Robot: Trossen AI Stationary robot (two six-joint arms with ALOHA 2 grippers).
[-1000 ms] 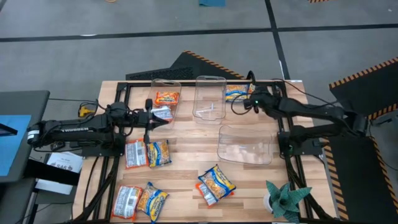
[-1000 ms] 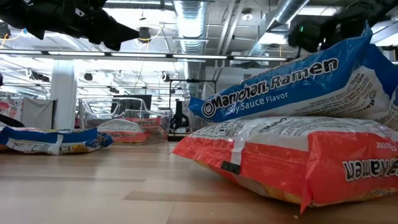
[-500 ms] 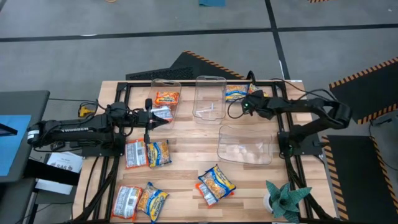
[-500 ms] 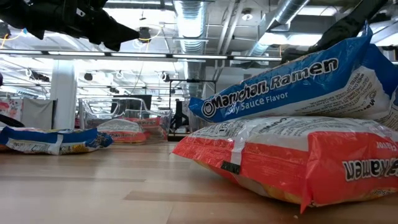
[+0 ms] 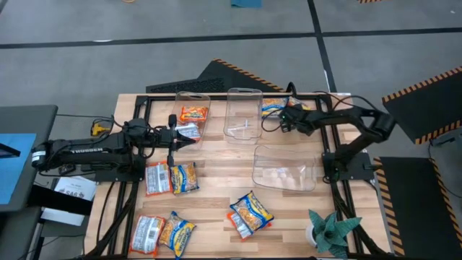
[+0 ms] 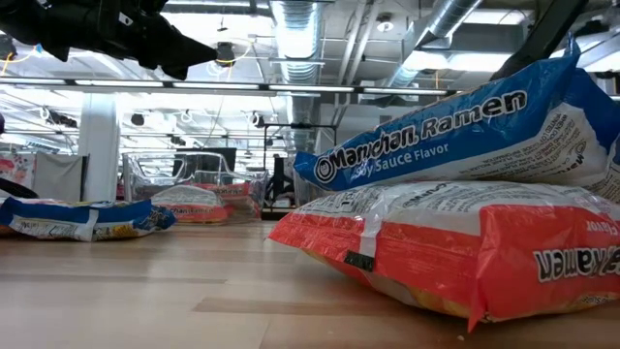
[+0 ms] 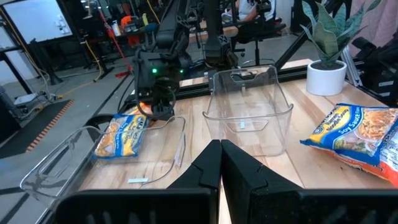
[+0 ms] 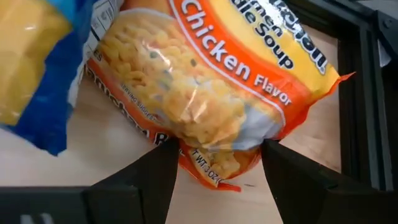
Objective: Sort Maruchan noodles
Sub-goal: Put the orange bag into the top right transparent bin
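1. A light wooden bench is carrying three clear plastic bins, scattered flat plastic ramen packets and two dark robot arms.
2. The left gripper is reaching in from the left edge, hovering beside the clear left-hand bin; its fingers are pressed together with nothing between them.
3. That bin is holding an orange-red chicken packet and a silver-white packet.
4. The right gripper is sitting near the far right corner, by the far edge, over a blue-yellow packet; its fingers are spread wide, straddling the end of an orange chicken-flavour packet without clamping it.
5. A clear empty middle bin is standing at the far edge, and a third clear bin is lying nearer the right edge.
6. A silver-red packet and a blue-yellow one are lying just beside each other near the left edge.
7. Another such pair is resting at the near left corner.
8. A blue soy-sauce packet is lying on top of a red-and-white packet near the middle of the near edge.
9. A small potted green plant is standing at the near right corner.
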